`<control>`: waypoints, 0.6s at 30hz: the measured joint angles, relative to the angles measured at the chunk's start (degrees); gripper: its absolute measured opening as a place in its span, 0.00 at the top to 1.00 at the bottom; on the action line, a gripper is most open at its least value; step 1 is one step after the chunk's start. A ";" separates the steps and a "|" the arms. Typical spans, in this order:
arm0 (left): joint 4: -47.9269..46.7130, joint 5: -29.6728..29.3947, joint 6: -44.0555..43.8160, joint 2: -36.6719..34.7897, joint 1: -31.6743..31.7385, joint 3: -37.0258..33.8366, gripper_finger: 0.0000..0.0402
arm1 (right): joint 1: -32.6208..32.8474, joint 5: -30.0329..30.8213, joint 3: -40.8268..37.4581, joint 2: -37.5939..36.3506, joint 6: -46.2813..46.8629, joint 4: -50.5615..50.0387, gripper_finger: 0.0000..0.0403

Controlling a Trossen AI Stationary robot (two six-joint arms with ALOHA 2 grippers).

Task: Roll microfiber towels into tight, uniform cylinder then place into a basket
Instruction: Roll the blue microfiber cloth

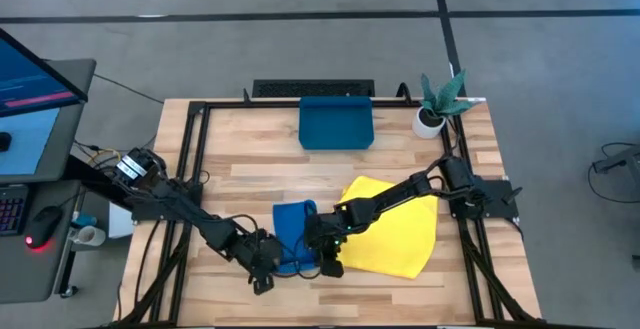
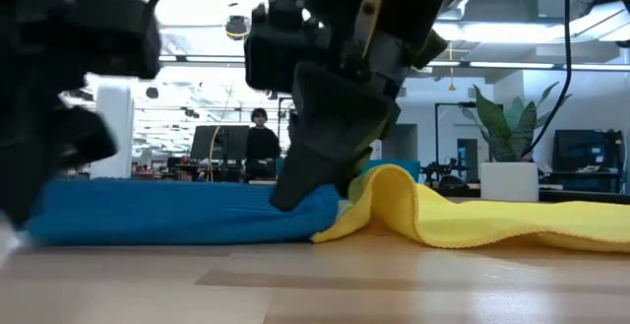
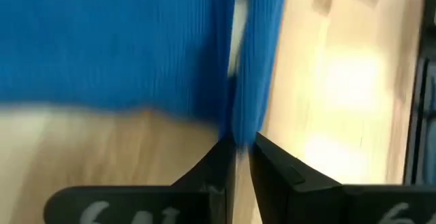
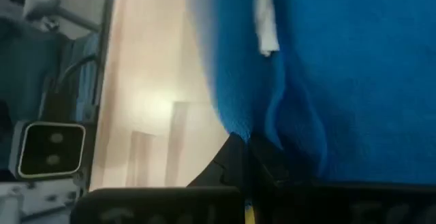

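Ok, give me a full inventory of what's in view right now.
blue towel: one, royal blue, near edge of the table, pinched from both sides
yellow towel: one, bright yellow, right of the blue one, rumpled against it
basket: one, dark teal, far middle of the table
potted plant: one, green in a white pot, far right corner
table: one, light wood
person: one, dark clothes, in the room behind
left gripper: shut on the blue towel's edge
right gripper: shut on the blue towel
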 joint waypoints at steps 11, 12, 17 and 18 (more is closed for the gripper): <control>-0.55 0.53 1.20 -0.01 -0.85 -0.13 0.98 | -3.48 1.18 0.05 0.02 6.78 0.39 0.96; -0.35 -0.10 1.61 -0.01 -1.30 -0.11 0.99 | -3.87 1.26 0.05 0.02 7.45 0.54 0.96; -0.28 -4.84 3.18 -0.47 -4.01 -0.11 1.00 | -5.46 1.29 0.10 -0.09 10.73 0.80 0.95; 0.04 -5.95 3.71 -0.74 -4.54 -0.10 1.00 | -5.68 1.22 0.11 -0.09 11.22 0.80 0.95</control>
